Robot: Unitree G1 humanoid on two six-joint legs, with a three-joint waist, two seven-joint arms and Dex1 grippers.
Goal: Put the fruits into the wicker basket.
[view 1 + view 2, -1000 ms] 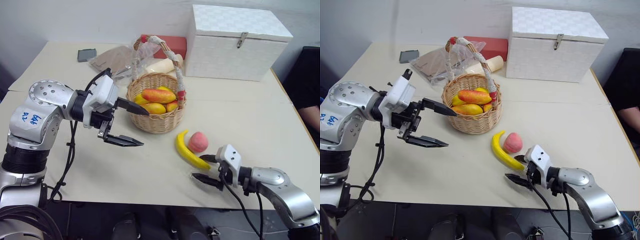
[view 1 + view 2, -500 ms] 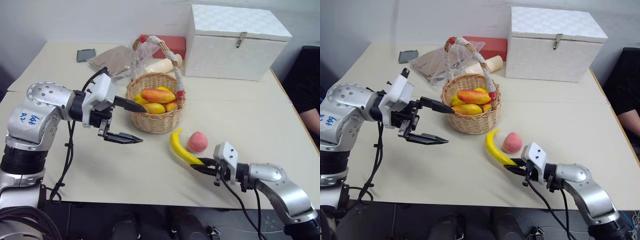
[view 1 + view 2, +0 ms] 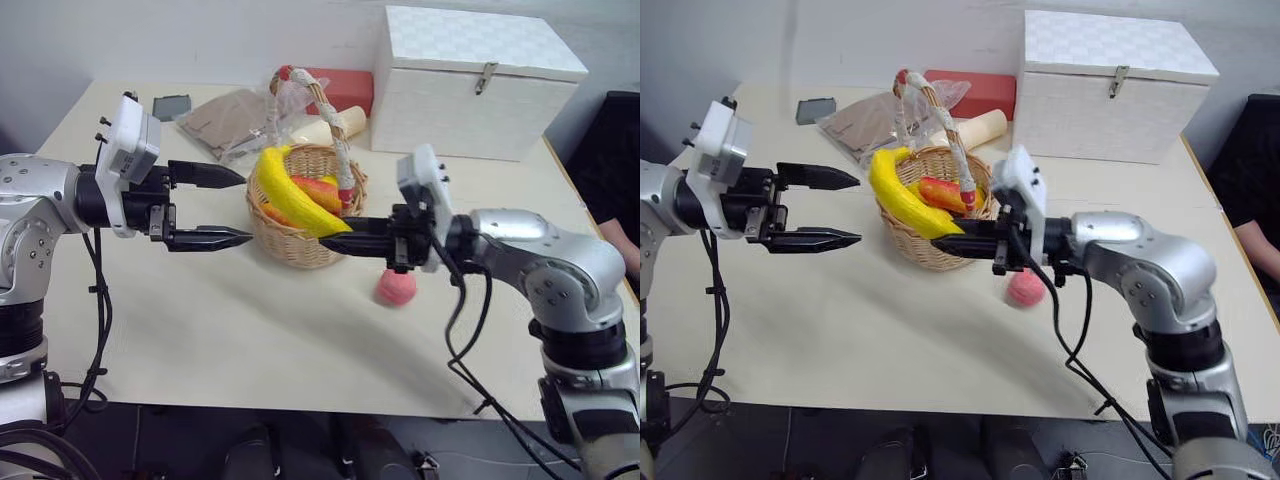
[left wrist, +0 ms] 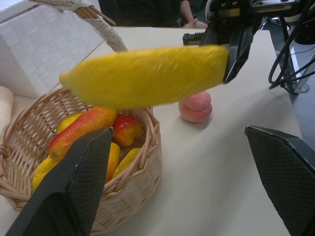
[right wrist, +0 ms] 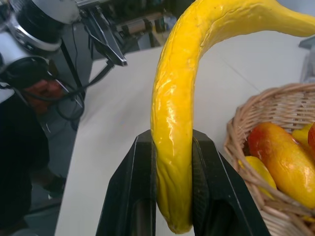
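My right gripper [image 3: 335,243] is shut on one end of the curved yellow banana [image 3: 290,195], which it holds in the air over the near rim of the wicker basket [image 3: 300,255]. In the right wrist view both fingers [image 5: 142,187] press the banana [image 5: 177,113]. Red-orange mangoes [image 3: 318,190] lie inside the basket. The pink peach [image 3: 397,287] rests on the table just right of the basket, below my right wrist. Left of the basket my left gripper [image 3: 245,207] hovers open and empty, its tips pointing at the basket [image 4: 128,196].
A large white woven box [image 3: 470,80] with a metal latch stands at the back right. Behind the basket lie a red box [image 3: 335,88], a cream roll [image 3: 325,130] and a plastic-wrapped brown packet [image 3: 225,115]. A small dark object [image 3: 172,107] sits back left. A person's arm [image 3: 625,235] shows at the right edge.
My right gripper shut on the banana, then raised it and carried it left from the table to above the basket's rim. My left gripper drew back to the left and slightly up.
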